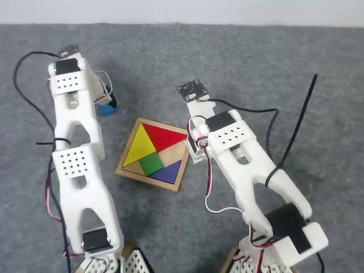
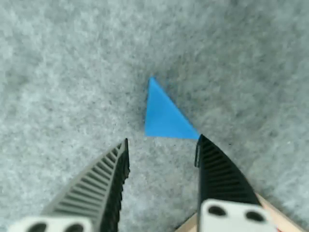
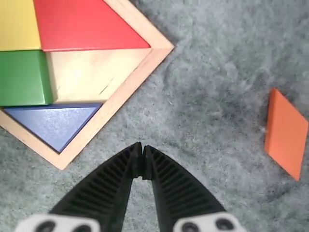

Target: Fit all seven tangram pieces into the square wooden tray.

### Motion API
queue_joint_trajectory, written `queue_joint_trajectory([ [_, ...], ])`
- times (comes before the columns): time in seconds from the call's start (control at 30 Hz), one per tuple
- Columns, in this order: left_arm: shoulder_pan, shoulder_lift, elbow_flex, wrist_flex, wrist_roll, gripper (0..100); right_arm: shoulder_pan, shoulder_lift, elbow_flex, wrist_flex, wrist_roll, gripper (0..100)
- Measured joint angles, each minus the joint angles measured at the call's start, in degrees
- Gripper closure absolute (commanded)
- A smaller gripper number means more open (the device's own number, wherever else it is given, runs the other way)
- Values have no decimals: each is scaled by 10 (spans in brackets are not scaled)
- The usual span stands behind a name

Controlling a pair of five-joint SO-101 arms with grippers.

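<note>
left pincer [image 2: 162, 140] hangs jaws apart over the blue triangle [image 1: 107, 108] at upper left, positioned to straddle it; right pincer [image 3: 143, 147] rests jaws together beside the central tray [image 3: 119, 96].

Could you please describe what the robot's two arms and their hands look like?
The left arm and the right arm have white shells with grids of small round holes, black motors at the joints, and loose black, red and white cables. The left hand and the right hand each have two black ribbed fingers tapering to points, on white mounts with screw holes.
</note>
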State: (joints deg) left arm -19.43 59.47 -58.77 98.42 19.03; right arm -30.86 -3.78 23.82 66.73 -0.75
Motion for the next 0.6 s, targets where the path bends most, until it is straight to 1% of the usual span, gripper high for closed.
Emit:
queue_joint_trajectory([
  [0.17,0,0,9,-8,6,776,0,0,0,0,0,992],
  [0.23,0,0,29,-9,50,775,0,0,0,0,0,992],
  [0.4,3,0,50,-13,196,775,0,0,0,0,0,992],
  [0.53,0,0,50,-18,264,775,0,0,0,0,0,992],
  [0.6,0,0,50,-23,280,775,0,0,0,0,0,992],
])
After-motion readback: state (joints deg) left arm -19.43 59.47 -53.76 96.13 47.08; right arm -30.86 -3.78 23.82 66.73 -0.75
